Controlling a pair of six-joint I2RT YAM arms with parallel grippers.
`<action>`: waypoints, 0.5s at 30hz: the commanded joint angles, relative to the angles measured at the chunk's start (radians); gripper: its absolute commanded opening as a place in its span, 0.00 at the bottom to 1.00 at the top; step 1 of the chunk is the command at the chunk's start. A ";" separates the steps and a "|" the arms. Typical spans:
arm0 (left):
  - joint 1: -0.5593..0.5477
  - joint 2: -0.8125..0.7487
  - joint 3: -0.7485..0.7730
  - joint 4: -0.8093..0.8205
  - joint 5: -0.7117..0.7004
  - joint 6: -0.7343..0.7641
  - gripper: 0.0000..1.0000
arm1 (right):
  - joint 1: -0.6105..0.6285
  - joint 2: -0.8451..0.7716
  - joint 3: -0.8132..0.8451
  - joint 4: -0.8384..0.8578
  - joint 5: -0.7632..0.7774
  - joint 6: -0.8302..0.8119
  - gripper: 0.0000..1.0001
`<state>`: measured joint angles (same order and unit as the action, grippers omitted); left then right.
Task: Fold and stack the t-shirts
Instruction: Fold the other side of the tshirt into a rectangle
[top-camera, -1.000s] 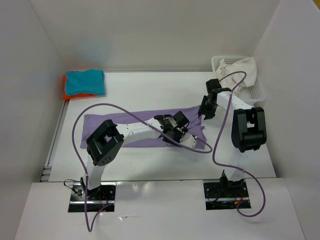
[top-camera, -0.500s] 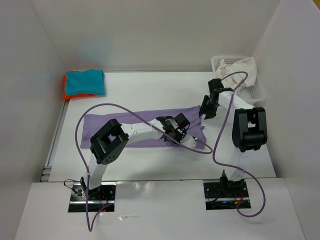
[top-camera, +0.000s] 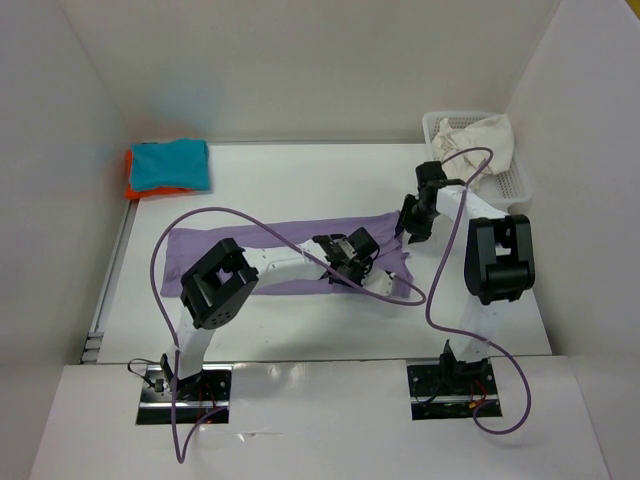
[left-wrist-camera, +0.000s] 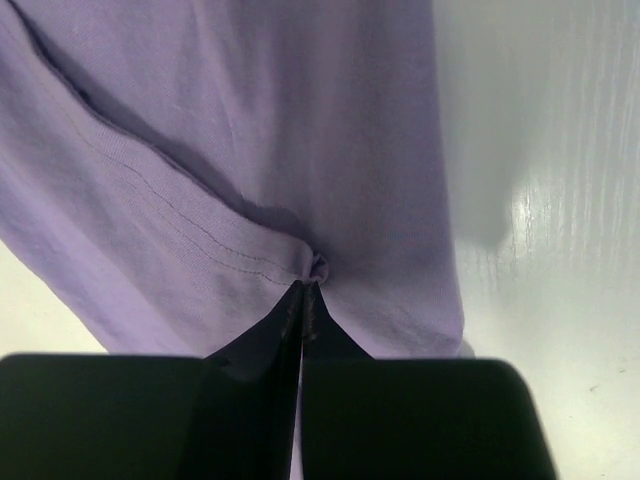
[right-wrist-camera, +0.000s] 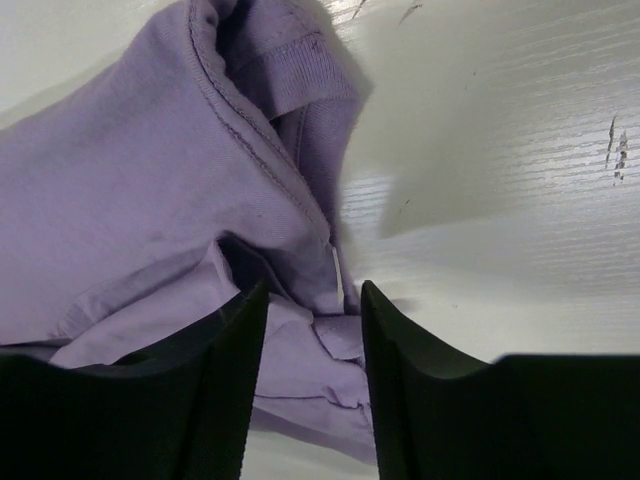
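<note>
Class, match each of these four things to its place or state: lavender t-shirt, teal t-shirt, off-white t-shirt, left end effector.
Column A
1. lavender t-shirt
2. teal t-shirt
3. off-white t-shirt
4. left end effector

Column B
a. in the mesh basket
b. shut on a pinch of purple cloth
c. spread across the middle of the table
d. lying on top of the orange t-shirt

Pairs: 1-c; 2-d; 3-a; 4-b
</note>
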<state>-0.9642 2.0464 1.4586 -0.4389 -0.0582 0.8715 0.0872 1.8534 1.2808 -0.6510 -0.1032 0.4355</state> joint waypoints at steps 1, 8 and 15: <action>0.021 -0.026 0.005 0.023 0.004 -0.081 0.00 | 0.003 -0.066 -0.018 0.017 -0.010 -0.027 0.50; 0.059 -0.066 0.005 0.023 0.034 -0.140 0.00 | 0.014 -0.086 -0.018 0.017 -0.021 -0.037 0.49; 0.116 -0.075 0.016 0.034 0.090 -0.236 0.00 | 0.023 -0.074 -0.018 0.017 -0.043 -0.037 0.34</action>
<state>-0.8768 2.0281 1.4586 -0.4255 -0.0254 0.7021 0.0948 1.8194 1.2675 -0.6498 -0.1268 0.4099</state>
